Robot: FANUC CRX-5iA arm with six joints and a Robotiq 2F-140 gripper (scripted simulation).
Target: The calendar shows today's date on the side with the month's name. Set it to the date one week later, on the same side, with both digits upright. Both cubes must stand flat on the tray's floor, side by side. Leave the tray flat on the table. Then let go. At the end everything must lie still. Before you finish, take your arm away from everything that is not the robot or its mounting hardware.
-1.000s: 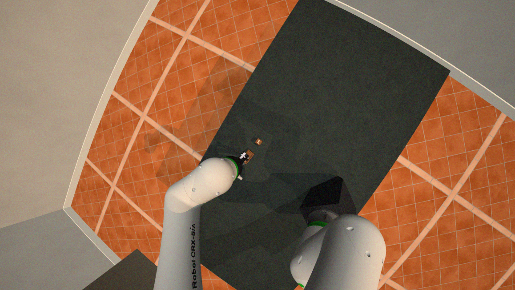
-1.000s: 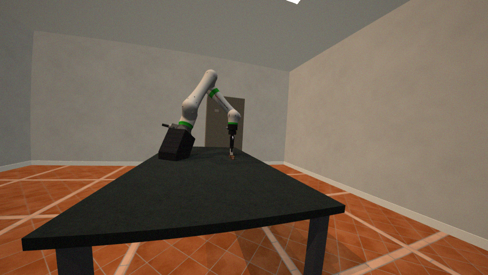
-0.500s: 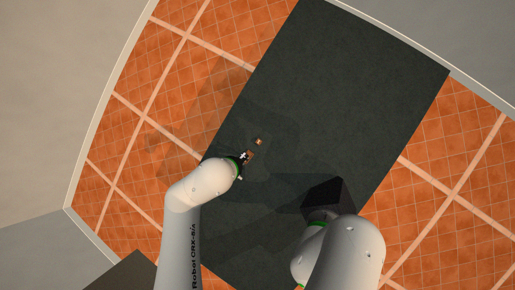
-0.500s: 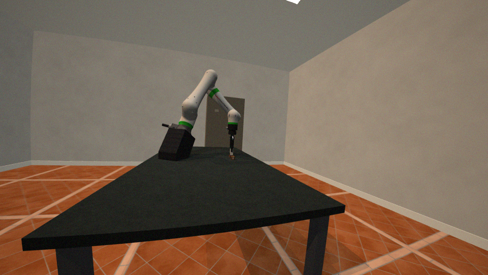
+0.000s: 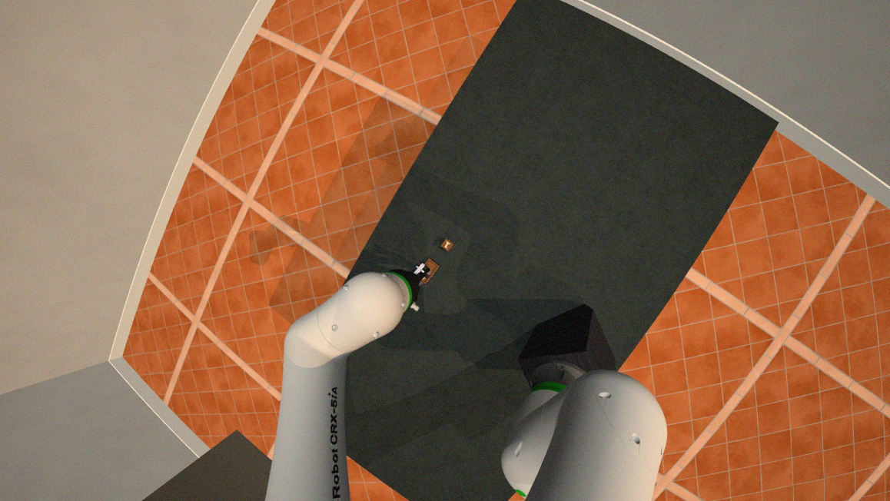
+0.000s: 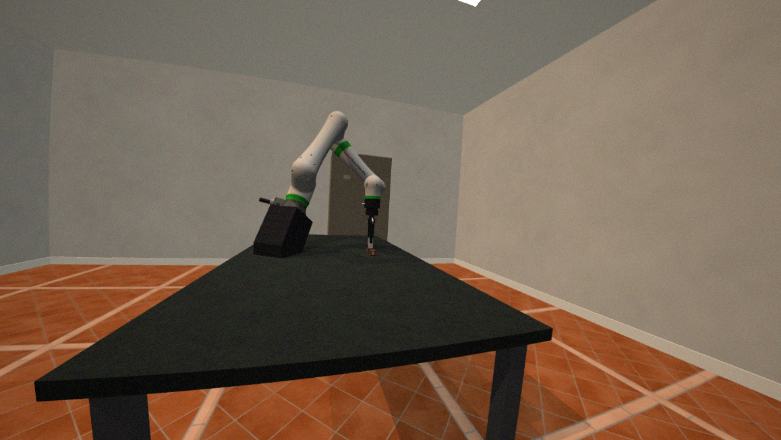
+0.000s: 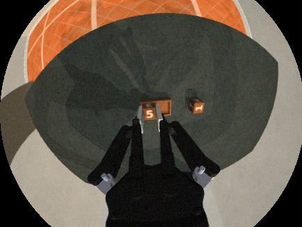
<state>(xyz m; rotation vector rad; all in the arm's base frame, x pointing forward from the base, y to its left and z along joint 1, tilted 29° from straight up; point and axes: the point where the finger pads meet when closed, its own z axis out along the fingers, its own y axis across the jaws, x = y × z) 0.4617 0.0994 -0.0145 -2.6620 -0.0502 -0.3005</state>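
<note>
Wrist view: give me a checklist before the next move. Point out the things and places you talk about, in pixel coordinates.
1. Tool [image 5: 426, 273] [image 6: 370, 247] [image 7: 149, 110] lined up around the 5 block [image 7: 149, 113]: ok, one finger on either side.
2. Firm grip on it: cannot tell.
3. That block flat on the tray's floor: cannot tell, fingers hide its base.
4. Tray [image 5: 434, 267] [image 7: 170, 108] flat on the table: ok, as far as visible.
5. Other block [image 5: 446, 245] [image 6: 372, 253] [image 7: 198, 107] in the tray: not ok, it's outside.
6. Arm away from everything: not ok.

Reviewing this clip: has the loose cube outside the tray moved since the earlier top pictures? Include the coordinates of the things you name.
No: in the top view the loose cube [image 5: 446, 245] [image 7: 197, 106] keeps the same spot relative to the table's edge [image 5: 400, 186].
</note>
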